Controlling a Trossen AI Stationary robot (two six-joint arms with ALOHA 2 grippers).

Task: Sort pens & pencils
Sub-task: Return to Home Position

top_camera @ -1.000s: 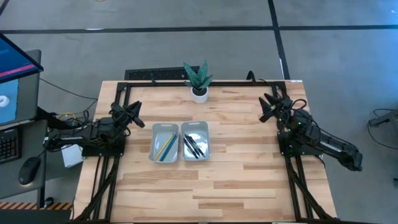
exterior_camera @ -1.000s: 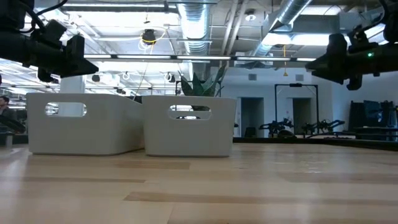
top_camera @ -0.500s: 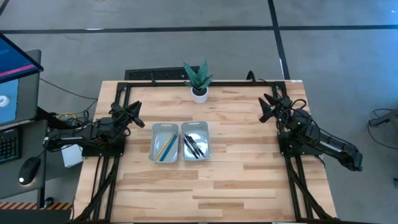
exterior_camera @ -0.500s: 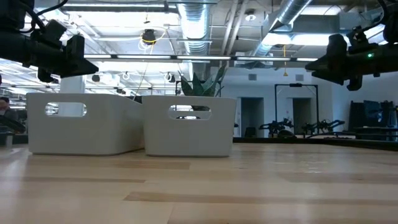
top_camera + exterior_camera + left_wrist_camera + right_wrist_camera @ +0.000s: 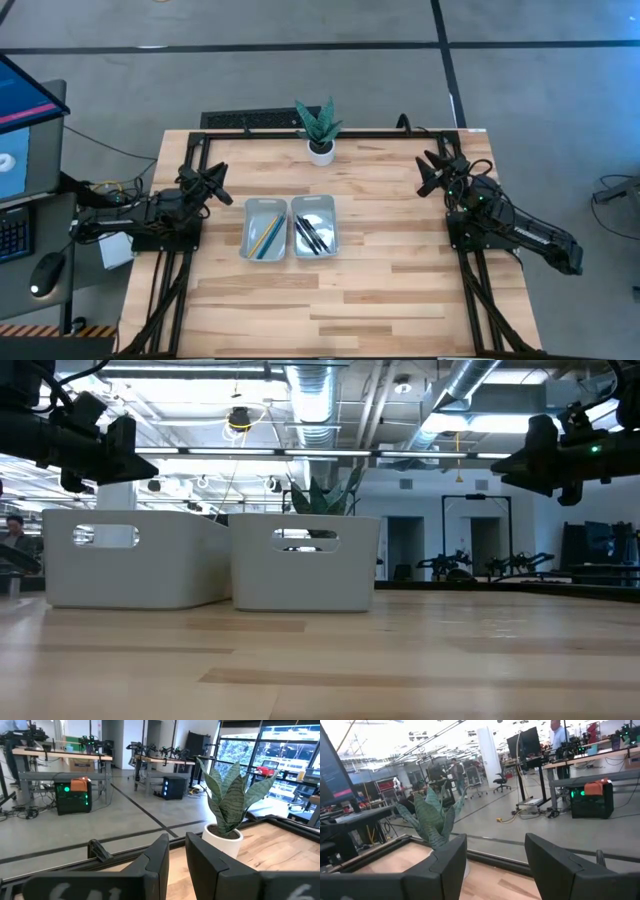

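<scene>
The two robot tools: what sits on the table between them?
High view: two gray bins lie between the left tool and right tool, holding pencils and black pens.

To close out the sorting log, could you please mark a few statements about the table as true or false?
1. The black pens lie in the right bin. True.
2. A pencil lies loose on the table. False: none shows there; the yellow and blue pencils lie in the left bin.
3. Both grippers hang over the bins. False: the left gripper is at the table's left edge and the right gripper at its right edge, both empty.
4. The potted plant stands at the far edge, behind the bins. True.
5. The bins stand at opposite ends. False: they sit side by side in the middle.
</scene>
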